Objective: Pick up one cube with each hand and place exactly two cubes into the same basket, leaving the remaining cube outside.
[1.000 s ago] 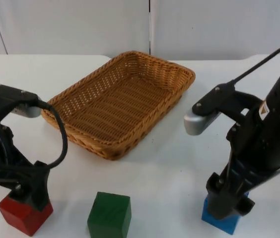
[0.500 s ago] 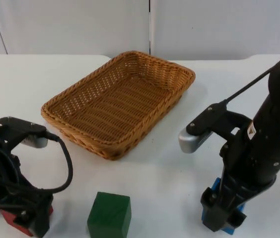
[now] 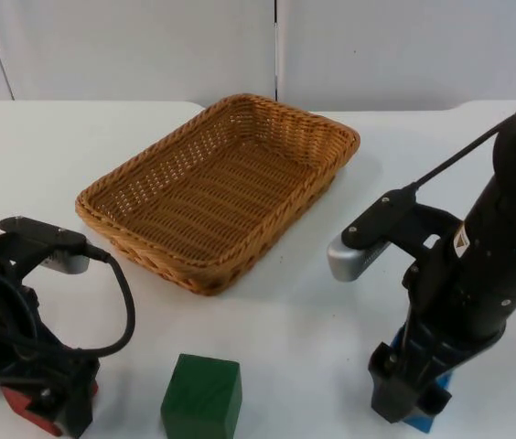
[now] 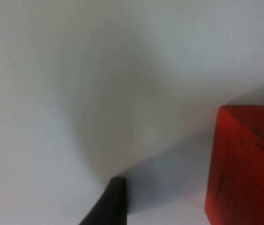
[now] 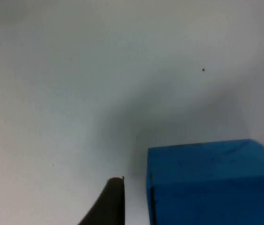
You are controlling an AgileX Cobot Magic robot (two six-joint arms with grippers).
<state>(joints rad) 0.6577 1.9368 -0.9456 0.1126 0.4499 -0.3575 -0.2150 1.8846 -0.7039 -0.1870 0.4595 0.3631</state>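
Observation:
A red cube point(image 3: 20, 409) sits at the table's front left, mostly covered by my left gripper point(image 3: 52, 404), which is lowered over it. In the left wrist view the red cube point(image 4: 246, 164) lies apart from the black fingertip point(image 4: 113, 201), so that gripper is open. The blue cube point(image 3: 424, 423) is at the front right under my right gripper point(image 3: 411, 402). A narrow gap separates the blue cube point(image 5: 211, 183) from the fingertip point(image 5: 113, 201); this gripper is open too. The green cube point(image 3: 201, 398) stands free between them. The woven basket point(image 3: 205, 274) is empty.
The basket lies slantwise in the middle of the white table, its far corner near the grey partition wall point(image 3: 148, 46). Bare table top point(image 3: 295, 329) separates the basket's front rim from the cubes.
Both arms have come down over their cubes in the last second, hiding more of the red and blue cubes. Since half a second ago they have hardly moved.

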